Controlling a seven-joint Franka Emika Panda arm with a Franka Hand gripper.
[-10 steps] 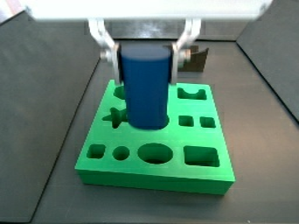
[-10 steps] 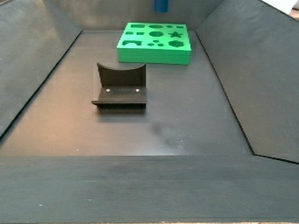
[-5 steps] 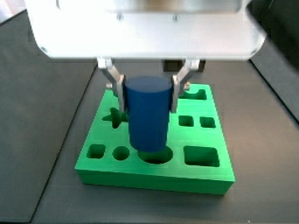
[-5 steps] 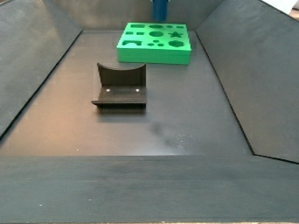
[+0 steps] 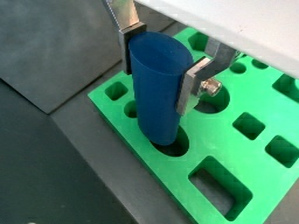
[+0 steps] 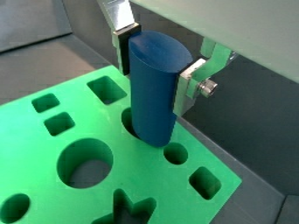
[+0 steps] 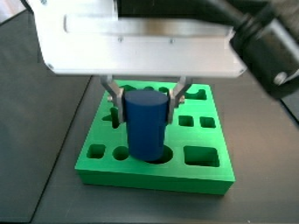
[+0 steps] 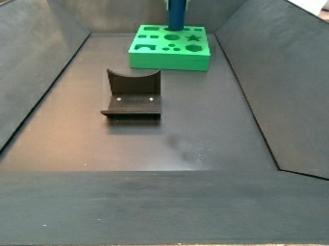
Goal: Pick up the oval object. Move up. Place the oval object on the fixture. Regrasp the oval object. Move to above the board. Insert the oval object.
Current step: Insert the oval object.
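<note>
My gripper (image 5: pixel 160 61) is shut on the oval object (image 5: pixel 159 87), a blue peg held upright between the silver fingers (image 6: pixel 191 77). Its lower end hangs partly over an oval hole of the green board (image 5: pixel 246 175), seen in both wrist views, where the board (image 6: pixel 70 188) spreads beneath. In a side view the peg (image 7: pixel 145 127) is held above a hole near the front edge of the board (image 7: pixel 152 175) under the gripper (image 7: pixel 145 92). In a side view only the oval object (image 8: pixel 176 12) shows above the far board (image 8: pixel 170 46). The dark fixture (image 8: pixel 130 93) stands apart, nearer mid-floor.
Dark sloping walls enclose the floor (image 8: pixel 167 144). Other cut-outs on the board lie close round the peg, a large circle (image 6: pixel 83 162) and a small round hole (image 6: pixel 176 155). The grey floor edge (image 5: pixel 47 52) runs beside the board.
The gripper has come down with the oval object. The peg's lower end, earlier above the board, is now lower but still above it.
</note>
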